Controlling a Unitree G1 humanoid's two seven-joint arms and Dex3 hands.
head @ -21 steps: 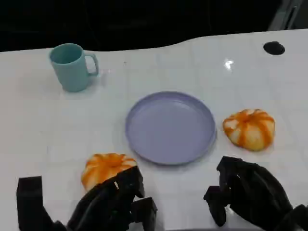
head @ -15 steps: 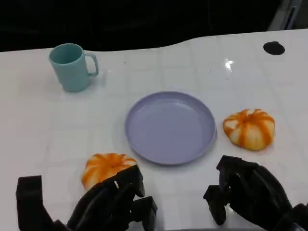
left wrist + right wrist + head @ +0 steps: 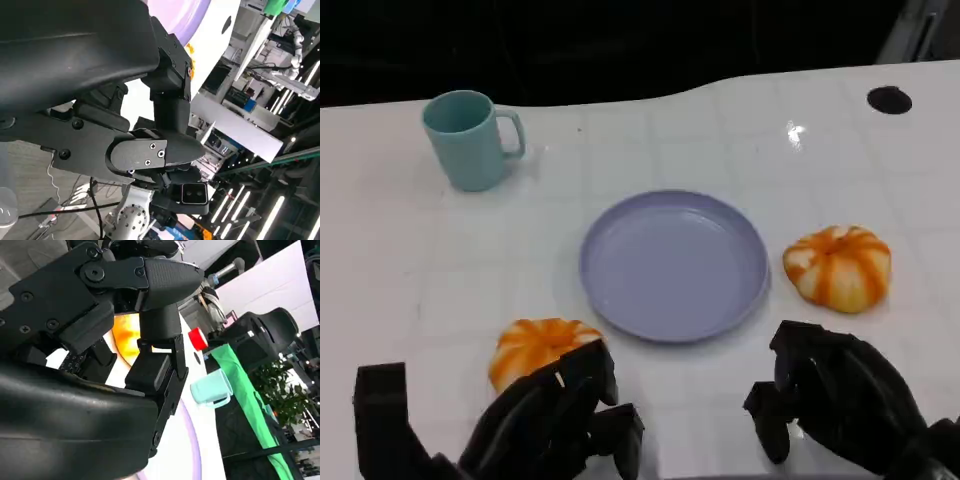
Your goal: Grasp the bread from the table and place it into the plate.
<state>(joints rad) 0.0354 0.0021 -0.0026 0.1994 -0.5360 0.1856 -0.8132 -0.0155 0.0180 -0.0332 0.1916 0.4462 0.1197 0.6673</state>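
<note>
Head camera looks steeply down on the bench (image 3: 650,140). Both wrist cameras sit close behind their robot hands, tilted; all share the plate (image 3: 674,264).

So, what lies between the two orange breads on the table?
In the head view, the purple plate lies between the left bread and the right bread, empty.
</note>
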